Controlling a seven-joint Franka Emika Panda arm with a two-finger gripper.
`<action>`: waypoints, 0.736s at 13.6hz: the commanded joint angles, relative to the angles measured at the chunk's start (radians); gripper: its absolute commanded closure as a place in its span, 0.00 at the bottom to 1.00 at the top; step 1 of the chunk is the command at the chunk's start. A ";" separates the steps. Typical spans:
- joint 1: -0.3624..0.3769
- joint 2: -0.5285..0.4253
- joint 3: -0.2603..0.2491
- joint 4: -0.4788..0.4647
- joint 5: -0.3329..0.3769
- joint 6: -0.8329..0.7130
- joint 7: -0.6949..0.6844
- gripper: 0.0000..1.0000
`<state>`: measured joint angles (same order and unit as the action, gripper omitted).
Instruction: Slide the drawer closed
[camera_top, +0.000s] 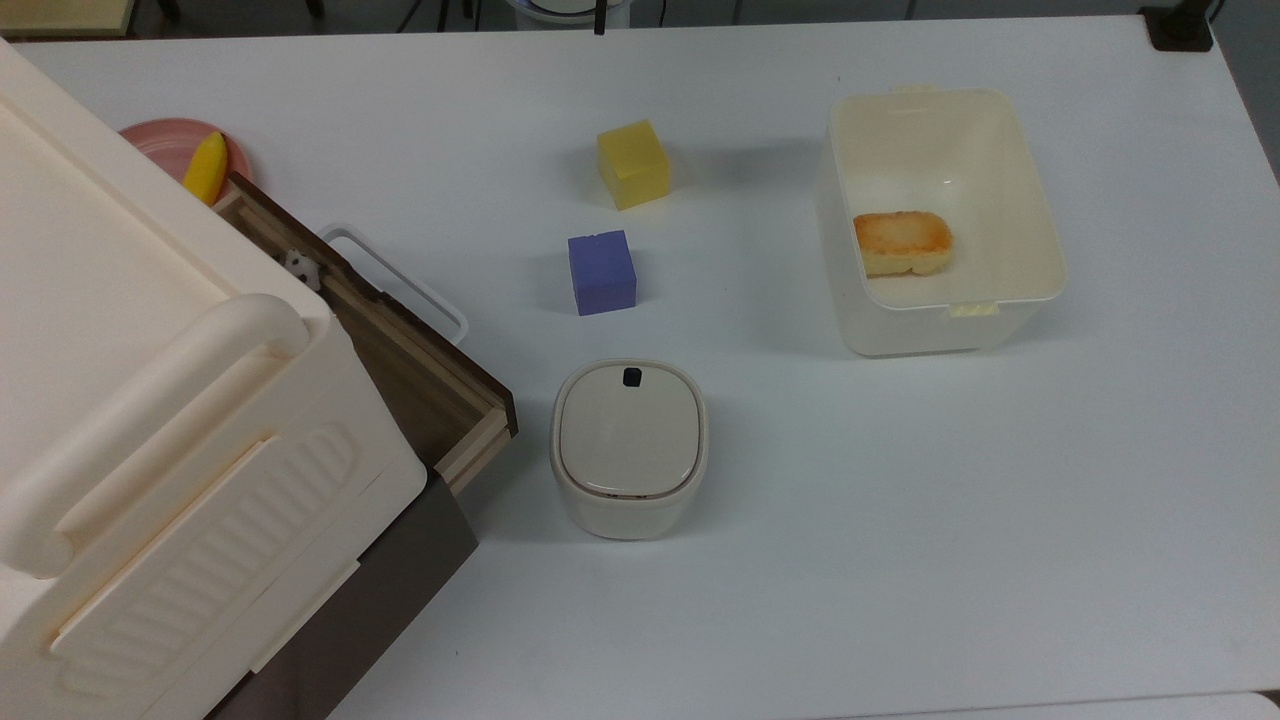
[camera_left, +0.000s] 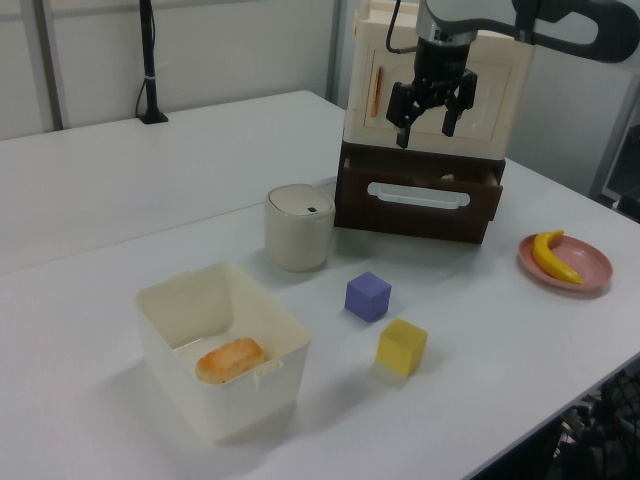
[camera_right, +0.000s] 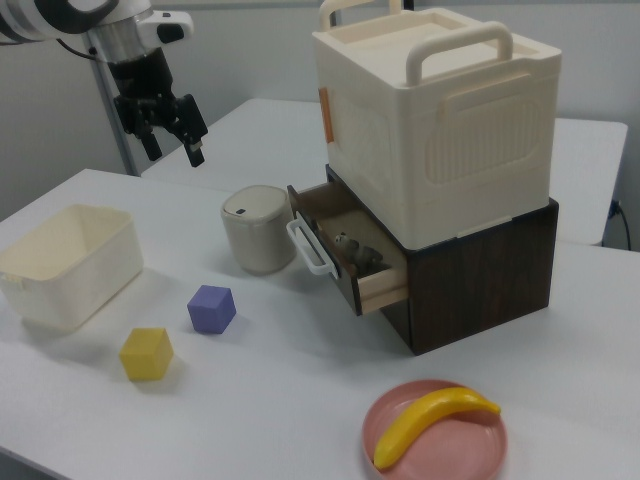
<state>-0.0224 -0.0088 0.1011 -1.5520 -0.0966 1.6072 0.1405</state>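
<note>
- the gripper (camera_left: 432, 114) hangs in the air from an arm entering at the left view's top right, pointing down, fingers (camera_right: 196, 146) spread apart and holding nothing.
- in the left view it sits above the drawer (camera_left: 418, 203), clear of it.
- the drawer stands pulled partway out of the dark cabinet base (camera_right: 490, 270), its white loop handle (camera_top: 400, 278) facing the front in the left view.

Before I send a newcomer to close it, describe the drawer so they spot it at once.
Find the cream ribbed cabinet stacked on a dark-brown base. The drawer juts open from that base, beside the small lidded cream container. It alone has a dark-brown front with a white loop handle and light wood inner sides.
</note>
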 joint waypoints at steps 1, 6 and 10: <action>-0.004 -0.013 -0.006 -0.030 0.015 0.034 0.008 0.00; -0.005 -0.013 -0.007 -0.029 0.023 0.037 0.011 0.00; -0.005 -0.013 -0.007 -0.029 0.023 0.036 0.007 0.00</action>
<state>-0.0258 -0.0049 0.0985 -1.5521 -0.0966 1.6086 0.1410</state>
